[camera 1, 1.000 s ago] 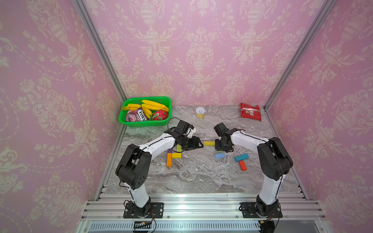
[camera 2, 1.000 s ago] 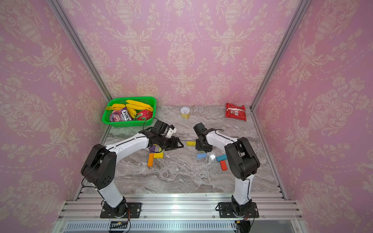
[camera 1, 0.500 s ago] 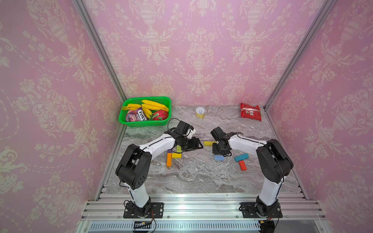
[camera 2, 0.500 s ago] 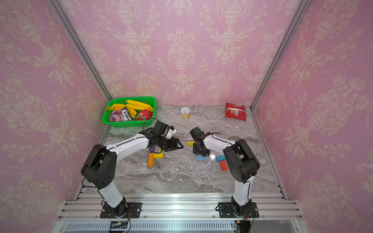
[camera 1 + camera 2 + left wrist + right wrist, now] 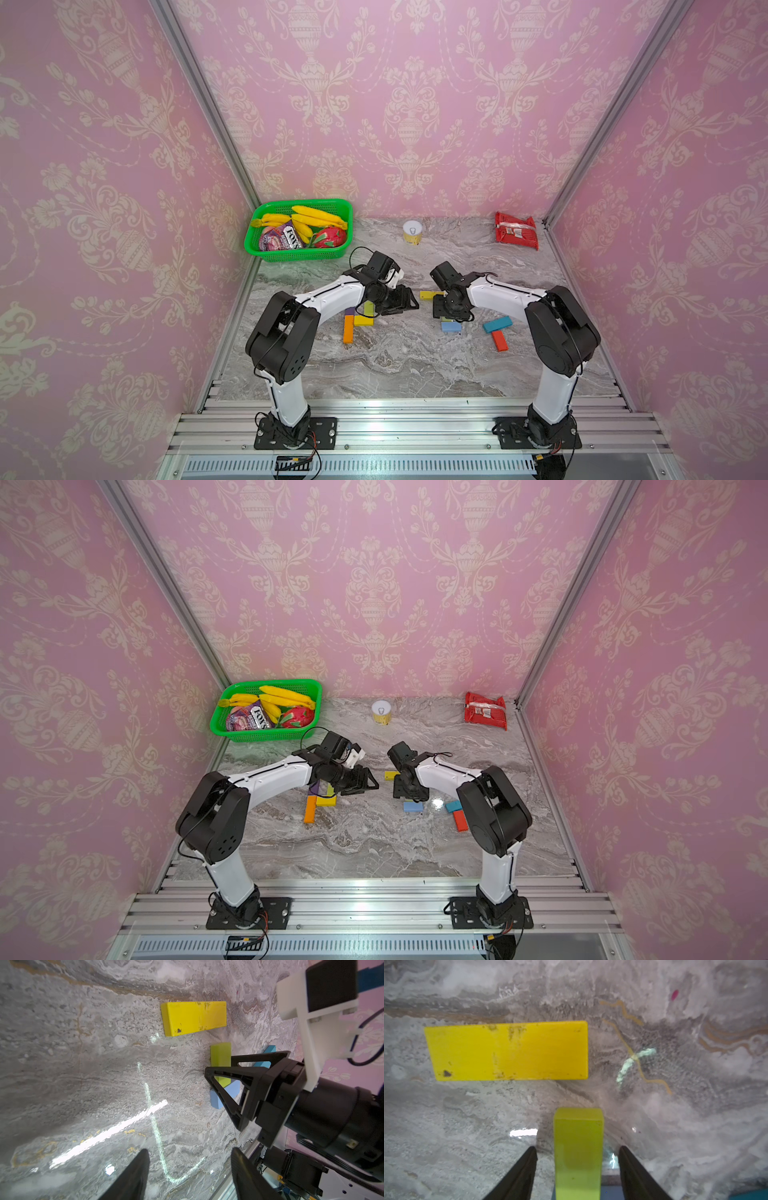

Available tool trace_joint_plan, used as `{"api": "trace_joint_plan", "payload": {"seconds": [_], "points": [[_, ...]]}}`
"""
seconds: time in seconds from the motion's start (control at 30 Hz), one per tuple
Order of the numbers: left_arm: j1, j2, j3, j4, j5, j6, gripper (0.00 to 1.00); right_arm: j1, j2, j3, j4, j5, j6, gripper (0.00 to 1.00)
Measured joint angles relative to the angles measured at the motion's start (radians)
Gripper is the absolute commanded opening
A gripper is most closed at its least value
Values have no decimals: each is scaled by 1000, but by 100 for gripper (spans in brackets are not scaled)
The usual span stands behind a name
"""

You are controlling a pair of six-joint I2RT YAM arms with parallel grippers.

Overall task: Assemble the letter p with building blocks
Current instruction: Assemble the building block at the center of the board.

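The right gripper [image 5: 576,1148] is spread. A lime block [image 5: 578,1130] lies between its fingers [image 5: 527,1167] with a clear gap on each side, so nothing is pinched. The block lies flat and points the same way as the gripper. Its end nearer the wrist seems to rest over a light blue block [image 5: 216,1099]. Just ahead of the fingertips a yellow block [image 5: 508,1050] lies flat on the tabletop [image 5: 395,365]. It lies crosswise to the lime block and does not touch it.

The left gripper [image 5: 190,1150] is spread too and holds nothing; only bare tabletop shows between its fingers. It points toward the right gripper, and the yellow block lies ahead of it, a little apart.

In a top view, four blocks lie close together behind the left gripper, partly under its wrist: a purple block [image 5: 350,311], a second lime block [image 5: 368,308], a second yellow block [image 5: 363,321] and an orange block [image 5: 348,328]. Behind the right gripper, beside its arm, a teal block [image 5: 497,324] and a red block [image 5: 499,340] lie close together.
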Motion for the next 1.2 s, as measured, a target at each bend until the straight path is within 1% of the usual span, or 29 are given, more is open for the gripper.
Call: {"api": "trace_joint_plan", "payload": {"seconds": [0.1, 0.2, 0.27, 0.33, 0.37, 0.43, 0.5, 0.53, 0.57, 0.6, 0.63, 0.83, 1.03, 1.2], "points": [[-11, 12, 2, 0, 0, -12, 63, 0, -29, -41, 42, 5, -6, 78], [-29, 32, 13, 4, 0, -23, 61, 1, -116, -136, 82, 11, -6, 77], [-47, 49, 27, 5, 0, -27, 57, 0, -196, -188, 98, 13, -14, 74], [-68, 70, 48, 6, 0, -32, 51, -10, -271, -216, 122, 9, -24, 62], [-77, 81, 59, 7, 0, -35, 48, -20, -296, -220, 132, 3, -28, 53], [-95, 108, 81, 14, -1, -47, 40, -59, -327, -223, 158, -17, -35, 32], [-106, 130, 94, 20, -3, -56, 34, -104, -328, -230, 180, -40, -41, 21], [-110, 141, 100, 23, -7, -60, 30, -129, -320, -236, 187, -58, -40, 12], [-111, 150, 105, 24, -8, -68, 25, -148, -309, -241, 192, -69, -45, 9], [-113, 164, 114, 25, -12, -74, 18, -166, -294, -246, 196, -81, -47, 9], [-115, 176, 122, 26, -18, -82, 13, -176, -277, -249, 197, -92, -50, 9], [-130, 229, 154, 32, -60, -126, 1, -183, -190, -264, 218, -166, -67, 9], [-168, 264, 208, 29, -105, -144, 0, -185, -161, -266, 267, -221, -75, 9], [-173, 305, 267, -3, -135, -158, 0, -190, -146, -266, 307, -256, -87, 9]]}}
